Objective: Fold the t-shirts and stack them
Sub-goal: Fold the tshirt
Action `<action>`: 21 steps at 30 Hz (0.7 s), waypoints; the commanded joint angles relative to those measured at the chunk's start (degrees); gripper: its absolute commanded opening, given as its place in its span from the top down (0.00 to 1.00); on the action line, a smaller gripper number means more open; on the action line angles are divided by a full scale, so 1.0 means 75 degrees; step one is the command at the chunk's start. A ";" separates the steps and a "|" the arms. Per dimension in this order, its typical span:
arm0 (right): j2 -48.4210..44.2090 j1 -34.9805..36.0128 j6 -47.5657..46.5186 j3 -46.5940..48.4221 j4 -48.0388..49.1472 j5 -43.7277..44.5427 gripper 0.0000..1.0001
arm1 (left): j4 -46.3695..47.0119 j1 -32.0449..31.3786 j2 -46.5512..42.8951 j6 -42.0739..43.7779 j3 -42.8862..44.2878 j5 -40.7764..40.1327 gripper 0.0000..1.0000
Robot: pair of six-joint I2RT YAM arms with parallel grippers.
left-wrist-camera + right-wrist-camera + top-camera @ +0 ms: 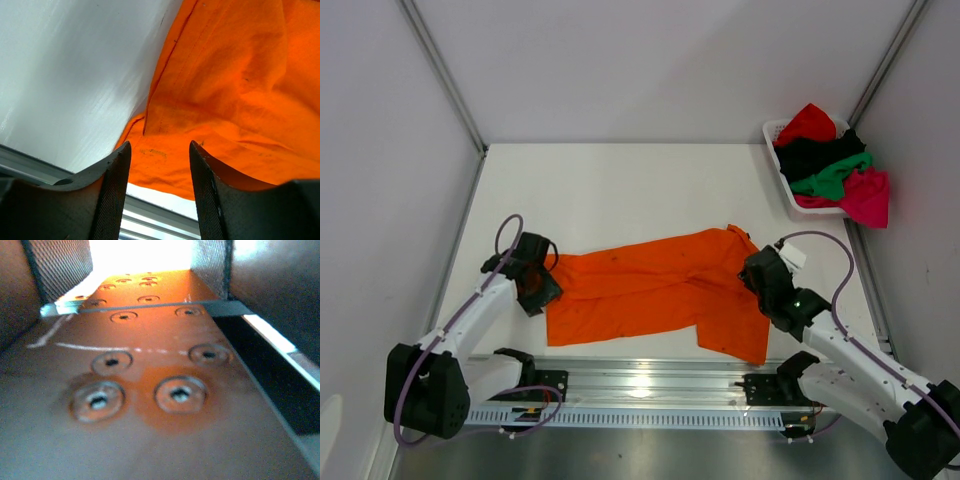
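Note:
A bright orange t-shirt (650, 290) lies folded over lengthwise on the white table near the front edge. My left gripper (538, 290) is open at the shirt's left edge. In the left wrist view its two dark fingers (112, 185) stand apart just above the orange cloth (230, 75) and hold nothing. My right gripper (757, 272) is raised at the shirt's right edge by the sleeve. Its wrist view shows two pads (65, 265) apart over an orange-lit metal plate, with no cloth between them. The red (807, 122), black (815, 155), green (835, 178) and magenta-pink (868, 197) shirts lie heaped in the basket.
The white slatted basket (772, 130) stands at the back right corner, with shirts spilling over its right side. An aluminium rail (650, 385) with the arm bases runs along the near edge. White walls enclose the table at the left, back and right.

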 commanded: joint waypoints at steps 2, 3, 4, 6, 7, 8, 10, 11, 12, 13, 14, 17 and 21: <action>-0.0099 0.0521 0.0838 0.0567 -0.1078 0.0924 0.53 | -0.0130 -0.0058 -0.0343 0.0237 0.0435 0.0190 0.47; -0.0111 0.0766 0.0956 0.0626 -0.1382 0.1087 0.53 | -0.0177 -0.0058 -0.0506 0.0237 0.0448 0.0214 0.47; -0.0134 0.0873 0.1097 0.0638 -0.1467 0.1159 0.53 | -0.0212 -0.0058 -0.0589 0.0237 0.0483 0.0214 0.47; -0.0251 0.1130 0.1145 0.0545 -0.1294 0.1276 0.53 | -0.0213 -0.0058 -0.0823 0.0226 0.0471 0.0132 0.47; -0.0263 0.1178 0.1122 0.0475 -0.1141 0.1277 0.53 | -0.0166 -0.0058 -0.0859 0.0214 0.0448 0.0132 0.47; -0.0263 0.1225 0.1005 0.0300 -0.0931 0.1230 0.53 | -0.0119 -0.0058 -0.0860 0.0202 0.0425 0.0132 0.47; -0.0077 0.1284 0.0841 0.0147 -0.0251 0.1090 0.54 | -0.0061 -0.0069 -0.0743 0.0214 0.0436 0.0179 0.47; 0.0040 0.1296 0.0504 -0.0016 0.0053 0.1031 0.54 | 0.0021 -0.0069 -0.0684 0.0225 0.0424 0.0190 0.47; 0.0343 0.1296 0.0303 -0.0088 0.0729 0.0949 0.54 | 0.0080 -0.0081 -0.0614 0.0237 0.0413 0.0202 0.47; 0.0497 0.1308 0.0034 -0.0193 0.1165 0.0902 0.54 | 0.0150 -0.0104 -0.0474 0.0272 0.0389 0.0191 0.47; 0.0661 0.1308 -0.0769 -0.0426 0.2306 0.0693 0.54 | 0.0290 -0.0104 -0.0392 0.0272 0.0378 0.0202 0.47; 0.1399 0.1296 -0.1875 -0.0685 0.4105 0.0154 0.54 | 0.0641 -0.0128 -0.0122 0.0424 0.0412 0.0482 0.48; 0.2383 0.1296 -0.2838 -0.0476 0.5923 -0.0702 0.55 | 0.0900 -0.0210 0.0066 0.0448 0.0506 0.0683 0.48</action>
